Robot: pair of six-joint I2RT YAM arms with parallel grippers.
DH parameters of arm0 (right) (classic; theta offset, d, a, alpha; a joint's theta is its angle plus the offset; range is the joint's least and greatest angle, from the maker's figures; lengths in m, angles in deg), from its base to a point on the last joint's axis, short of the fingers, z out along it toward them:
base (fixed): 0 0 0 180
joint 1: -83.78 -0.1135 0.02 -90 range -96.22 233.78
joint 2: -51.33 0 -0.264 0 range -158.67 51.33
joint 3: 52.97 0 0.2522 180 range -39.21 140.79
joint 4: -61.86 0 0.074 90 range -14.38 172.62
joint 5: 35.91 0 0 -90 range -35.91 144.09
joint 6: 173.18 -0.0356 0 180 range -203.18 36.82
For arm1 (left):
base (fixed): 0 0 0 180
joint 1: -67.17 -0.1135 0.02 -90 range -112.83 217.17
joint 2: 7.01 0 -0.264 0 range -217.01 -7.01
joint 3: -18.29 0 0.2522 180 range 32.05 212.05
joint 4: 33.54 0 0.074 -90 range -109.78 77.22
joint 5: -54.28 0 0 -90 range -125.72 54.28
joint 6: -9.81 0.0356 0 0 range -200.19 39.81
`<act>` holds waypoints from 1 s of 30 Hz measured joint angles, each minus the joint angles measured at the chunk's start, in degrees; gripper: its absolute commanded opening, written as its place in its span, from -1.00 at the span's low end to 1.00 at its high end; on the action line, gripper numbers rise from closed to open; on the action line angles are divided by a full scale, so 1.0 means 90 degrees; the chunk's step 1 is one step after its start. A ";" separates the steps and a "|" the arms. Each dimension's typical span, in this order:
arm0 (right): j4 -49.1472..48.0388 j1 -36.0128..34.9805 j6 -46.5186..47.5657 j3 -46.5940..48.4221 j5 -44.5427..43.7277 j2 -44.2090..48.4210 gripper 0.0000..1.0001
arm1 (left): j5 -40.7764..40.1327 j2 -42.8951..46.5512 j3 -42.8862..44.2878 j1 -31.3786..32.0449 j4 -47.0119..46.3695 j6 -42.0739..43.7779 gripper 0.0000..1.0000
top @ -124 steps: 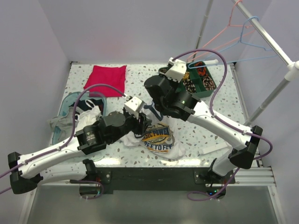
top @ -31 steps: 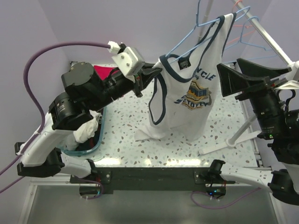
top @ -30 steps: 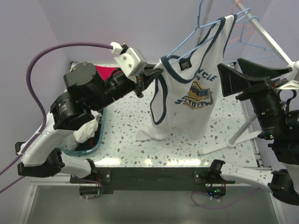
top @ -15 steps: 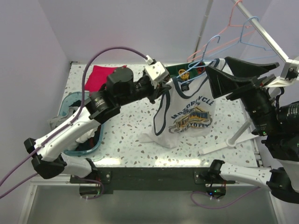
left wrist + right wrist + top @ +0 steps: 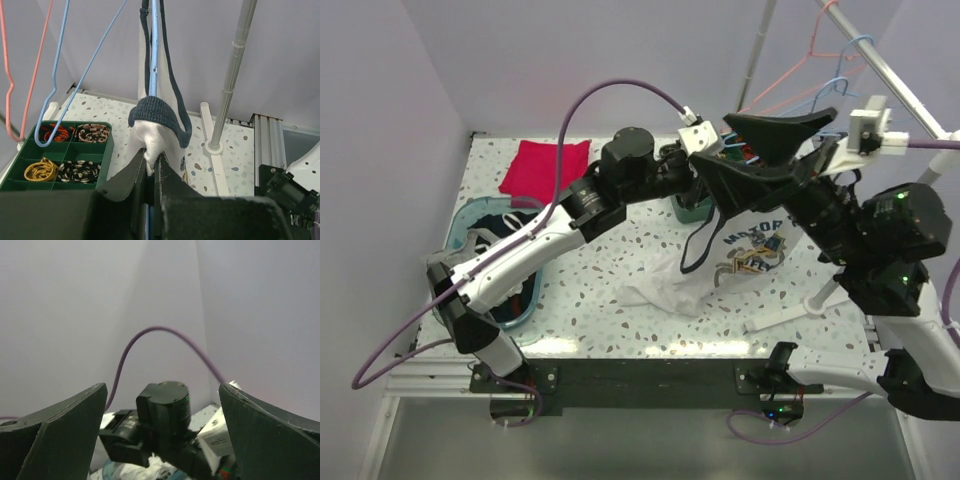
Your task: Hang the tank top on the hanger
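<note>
In the left wrist view my left gripper (image 5: pixel 150 159) is shut on a pinch of the white tank top (image 5: pixel 150 136). Its navy-trimmed straps run up along the light-blue hanger (image 5: pixel 154 47), seen edge-on right above the jaws. From above, the tank top (image 5: pixel 748 250) hangs by the rack and its hem trails on the table. My right gripper (image 5: pixel 712 142) stands wide open just above the left wrist, hiding the left fingers. The right wrist view shows that gripper (image 5: pixel 162 387) holding nothing, with the left arm's joint beyond the gap.
A green compartment tray (image 5: pixel 55 150) of hair ties sits behind the shirt. The rack's pole (image 5: pixel 232 75) rises on the right, and its bar (image 5: pixel 892 78) carries a pink hanger (image 5: pixel 7 75) and another blue one (image 5: pixel 61 75). A red cloth (image 5: pixel 545 165) and a blue basket (image 5: pixel 480 265) lie far left.
My left arm has carried the tank top and hanger right and lower, toward the rack. The right gripper has swung left over the left wrist and stays open.
</note>
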State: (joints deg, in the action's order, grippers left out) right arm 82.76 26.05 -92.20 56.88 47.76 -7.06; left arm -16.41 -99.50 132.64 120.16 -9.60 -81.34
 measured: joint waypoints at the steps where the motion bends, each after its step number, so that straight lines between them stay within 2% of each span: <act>1: -0.0117 0.0000 -0.0087 -0.0250 0.0185 0.0032 0.96 | 0.0046 -0.0087 0.0056 0.0000 -0.0066 -0.0022 -1.00; 5: -0.0338 0.0000 -0.0279 -0.1071 0.0534 0.0231 0.96 | 0.0153 -0.0270 0.0114 -0.0002 -0.0272 -0.0036 -1.00; 16: -0.0437 0.0000 -0.0544 -0.1790 0.0879 0.1498 0.96 | 0.0284 -0.0396 0.0134 -0.0121 -0.0600 -0.0024 -1.00; 20: -0.0279 0.0000 -0.0607 -0.1943 0.0991 0.1931 0.96 | 0.0330 -0.0396 0.0143 -0.0180 -0.0646 -0.0012 -1.00; 25: 0.0107 0.0000 -0.0641 -0.2154 0.1183 0.1989 0.96 | 0.0352 -0.0486 0.0340 -0.0221 -0.0617 0.0049 -1.00; 30: 0.0554 0.0000 -0.0716 -0.2878 0.1503 0.1984 0.96 | 0.0403 -0.0675 0.0753 -0.0223 -0.0493 0.0182 -1.00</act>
State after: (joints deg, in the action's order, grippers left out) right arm 87.74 26.05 -98.65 30.98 61.29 10.80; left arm -12.78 -105.58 139.42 118.15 -14.04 -79.70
